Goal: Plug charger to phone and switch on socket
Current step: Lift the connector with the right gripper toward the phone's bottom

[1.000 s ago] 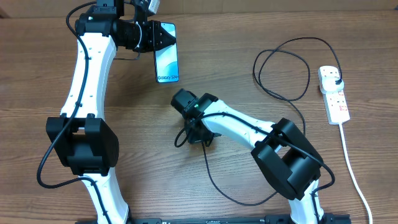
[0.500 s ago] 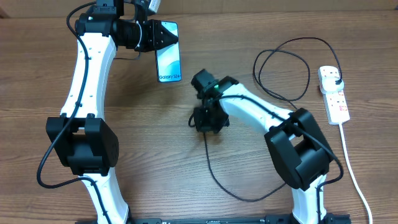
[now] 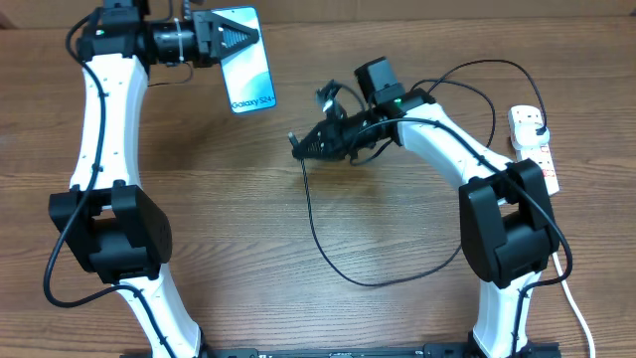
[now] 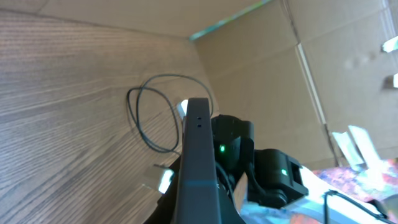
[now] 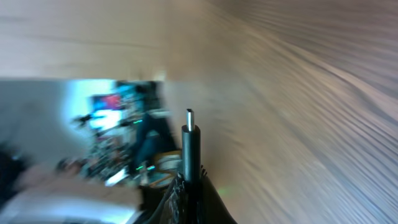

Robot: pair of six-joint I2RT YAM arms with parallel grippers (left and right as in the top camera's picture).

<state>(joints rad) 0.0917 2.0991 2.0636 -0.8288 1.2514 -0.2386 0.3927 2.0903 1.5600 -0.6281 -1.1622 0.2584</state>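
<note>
My left gripper (image 3: 238,35) is shut on the top end of the phone (image 3: 249,78), whose teal screen is lit with a line of text near its lower end. In the left wrist view the phone (image 4: 198,163) stands edge-on, its dark edge rising from my left gripper (image 4: 199,214). My right gripper (image 3: 304,148) points left, shut on the charger's connector (image 3: 294,139), a short gap right of the phone. The connector (image 5: 191,144) sticks up from my right gripper (image 5: 190,186) in the blurred right wrist view. The charger's black cable (image 3: 328,254) loops across the table to the socket (image 3: 539,161).
The socket's thick white cord (image 3: 566,288) runs down the right side. A white plug (image 3: 538,126) sits in the socket's far outlet. Cable loops (image 3: 452,109) lie at the back right, behind my right arm. Cardboard walls (image 4: 267,68) stand behind the table.
My left gripper has carried the phone left and toward the back. My right gripper has swung from the table's middle to the back and turned, so that the connector points left at the phone.
</note>
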